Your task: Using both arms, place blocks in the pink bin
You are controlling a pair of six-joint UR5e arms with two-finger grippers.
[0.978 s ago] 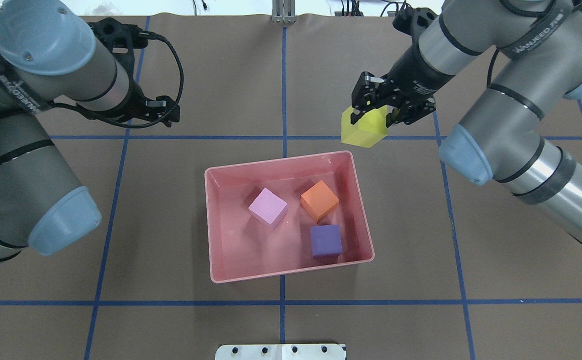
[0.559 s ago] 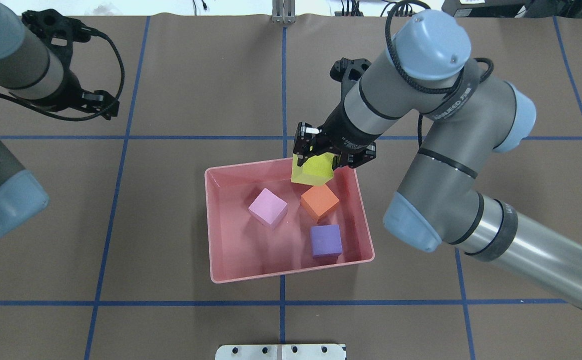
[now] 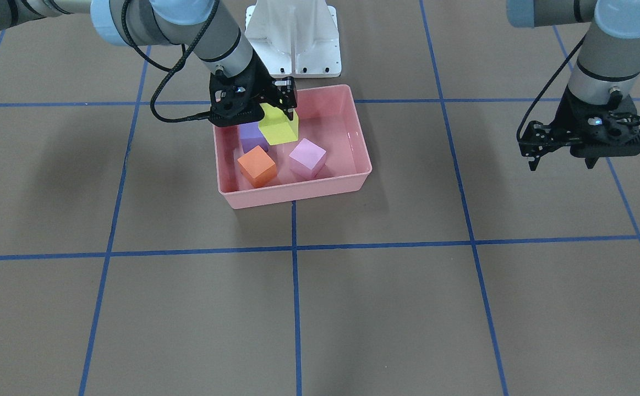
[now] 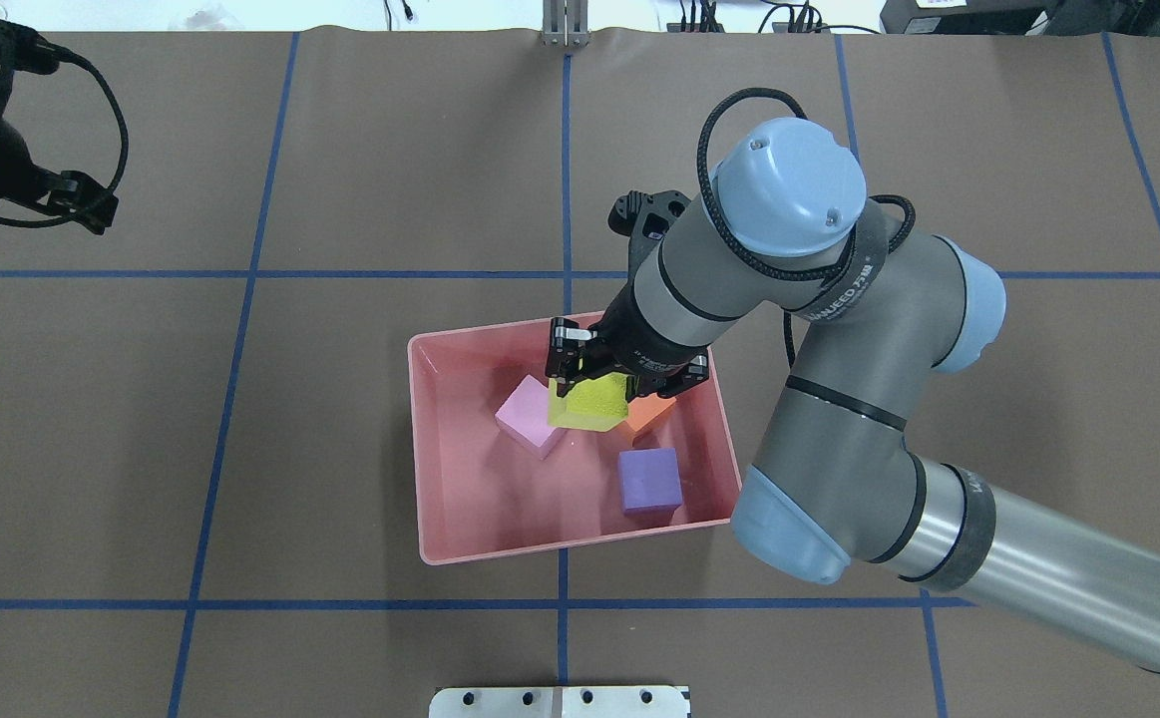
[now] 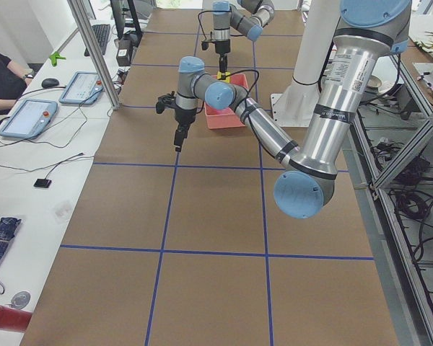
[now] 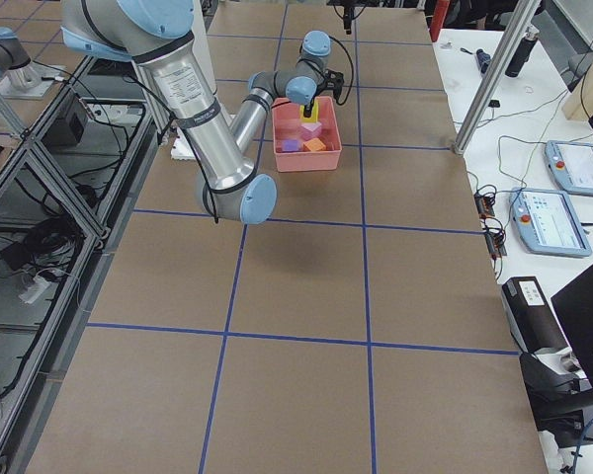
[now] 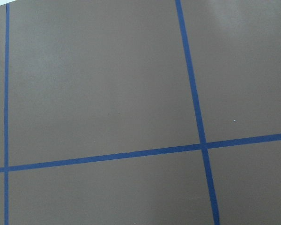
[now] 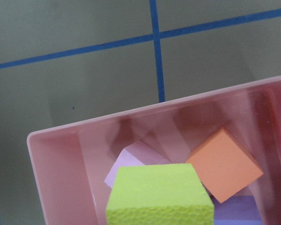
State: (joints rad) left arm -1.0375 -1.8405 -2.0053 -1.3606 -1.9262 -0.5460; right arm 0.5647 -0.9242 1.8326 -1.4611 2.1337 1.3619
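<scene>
My right gripper (image 4: 589, 384) is shut on the yellow block (image 4: 587, 402) and holds it above the pink bin (image 4: 430, 449), over the other blocks. Under it lie the light pink-lilac block (image 4: 525, 424), the orange block (image 4: 647, 414), partly hidden by the gripper, and the purple block (image 4: 650, 480). The front view shows the yellow block (image 3: 279, 129) over the bin's (image 3: 297, 195) rear half. The right wrist view shows the yellow block (image 8: 159, 194) at the bottom. My left gripper (image 3: 561, 163) is open and empty, far out to the side.
The white base pedestal (image 3: 292, 38) stands just behind the bin. Blue tape lines (image 7: 196, 93) cross the brown table cover. The left wrist view shows only bare table. A person and tablets (image 5: 29, 115) sit at a side table beyond the table's far edge.
My right gripper has carried the yellow block from beyond the bin's far right corner to above the bin. My left arm has drawn back toward the left edge.
</scene>
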